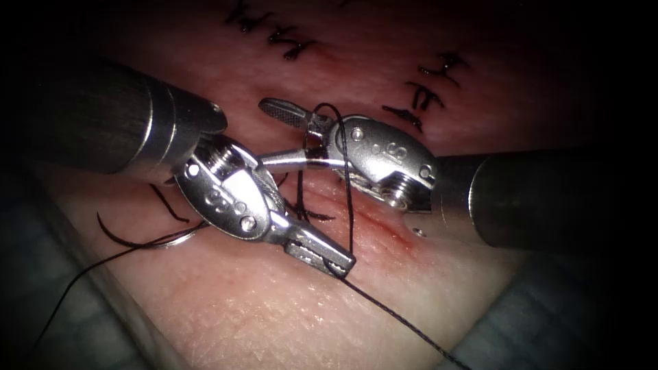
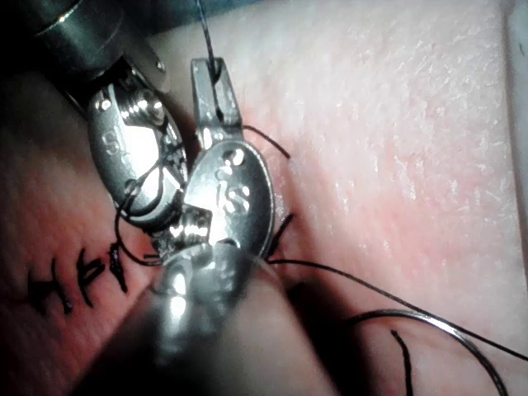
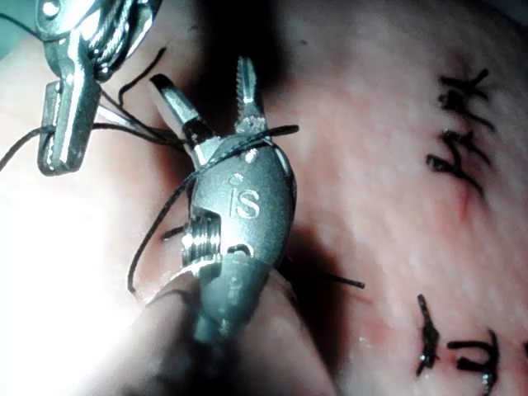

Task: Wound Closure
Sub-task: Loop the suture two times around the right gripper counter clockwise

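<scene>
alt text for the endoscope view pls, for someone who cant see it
The left tool holds the black thread in shut jaws over the tissue, and the thread runs up and loops around the right tool, whose jaws are open and hold nothing. The curved needle lies loose on the tissue left of the cut, away from the finished stitches.

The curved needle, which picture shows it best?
The left wrist view: the needle lies free on the tissue, its curve plainly visible. The endoscope view shows the needle left of the cut, partly hidden behind the left end effector, which is shut on the thread.
</scene>
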`<state>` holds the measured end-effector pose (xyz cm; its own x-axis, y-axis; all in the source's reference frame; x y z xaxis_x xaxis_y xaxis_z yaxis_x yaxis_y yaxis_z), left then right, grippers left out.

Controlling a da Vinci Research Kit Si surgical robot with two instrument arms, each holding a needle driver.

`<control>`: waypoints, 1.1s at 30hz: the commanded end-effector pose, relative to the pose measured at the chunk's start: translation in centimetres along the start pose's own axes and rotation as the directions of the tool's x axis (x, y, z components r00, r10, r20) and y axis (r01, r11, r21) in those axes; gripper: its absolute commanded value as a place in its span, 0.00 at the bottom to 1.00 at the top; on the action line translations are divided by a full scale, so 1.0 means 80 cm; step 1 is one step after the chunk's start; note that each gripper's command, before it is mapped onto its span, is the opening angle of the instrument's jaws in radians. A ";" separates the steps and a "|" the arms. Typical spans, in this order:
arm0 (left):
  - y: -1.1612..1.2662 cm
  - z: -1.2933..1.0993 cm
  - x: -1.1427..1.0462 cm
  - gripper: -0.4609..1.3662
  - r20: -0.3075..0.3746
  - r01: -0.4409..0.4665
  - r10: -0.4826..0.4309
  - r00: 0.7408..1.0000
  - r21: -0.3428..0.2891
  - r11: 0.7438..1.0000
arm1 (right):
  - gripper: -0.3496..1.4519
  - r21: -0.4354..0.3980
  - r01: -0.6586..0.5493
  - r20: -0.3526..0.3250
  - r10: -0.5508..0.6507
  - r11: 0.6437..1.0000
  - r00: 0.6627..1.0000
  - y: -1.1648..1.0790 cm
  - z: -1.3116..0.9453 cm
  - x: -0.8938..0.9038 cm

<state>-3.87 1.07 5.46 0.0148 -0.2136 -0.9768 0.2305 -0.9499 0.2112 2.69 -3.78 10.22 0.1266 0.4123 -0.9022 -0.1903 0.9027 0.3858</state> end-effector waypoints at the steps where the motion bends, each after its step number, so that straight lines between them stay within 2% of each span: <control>1: -0.0004 -0.0001 0.0001 0.06 0.007 -0.025 0.025 1.000 0.005 1.000 | 0.84 0.010 0.011 0.017 -0.011 1.000 1.000 -0.0002 0.0000 -0.0006; 4: -0.0010 -0.0005 -0.0001 0.06 0.015 -0.074 0.074 0.997 0.005 0.997 | 0.83 0.021 0.026 0.046 -0.027 0.999 0.999 -0.0011 -0.0001 -0.0021; 8: -0.0016 -0.0009 -0.0010 0.06 0.017 -0.131 0.130 0.991 0.034 0.991 | 0.83 0.073 0.037 0.044 -0.041 0.997 0.998 -0.0021 -0.0003 -0.0033; 11: -0.0020 -0.0012 -0.0017 0.06 0.028 -0.176 0.175 0.984 0.047 0.983 | 0.83 0.109 0.041 0.059 -0.047 0.993 0.997 -0.0025 -0.0005 -0.0037; 16: -0.0029 -0.0026 -0.0034 0.06 0.037 -0.270 0.267 0.963 0.094 0.958 | 0.82 0.155 0.041 0.044 -0.049 0.987 0.998 -0.0026 -0.0010 -0.0038; 20: -0.0034 -0.0038 -0.0058 0.06 0.056 -0.295 0.290 0.955 0.107 0.950 | 0.81 0.182 0.046 0.013 -0.050 0.982 0.999 -0.0025 -0.0016 -0.0039; 24: -0.0040 -0.0054 -0.0094 0.06 0.083 -0.311 0.302 0.950 0.127 0.942 | 0.80 0.217 0.056 -0.030 -0.050 0.975 0.998 -0.0027 -0.0024 -0.0043; 28: -0.0039 -0.0052 -0.0120 0.06 0.101 -0.336 0.324 0.941 0.153 0.929 | 0.78 0.255 0.066 -0.058 -0.053 0.965 0.997 -0.0027 -0.0028 -0.0050; 33: -0.0027 -0.0038 -0.0141 0.06 0.050 -0.358 0.355 0.934 0.179 0.916 | 0.77 0.288 0.040 -0.092 -0.014 0.957 0.996 -0.0030 -0.0027 -0.0067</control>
<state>-3.64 1.58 6.51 0.0463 -0.5499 -0.8340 0.0257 -0.8339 0.5513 2.46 -4.24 10.58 0.0385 0.3860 -0.9217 0.1008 0.9162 0.3879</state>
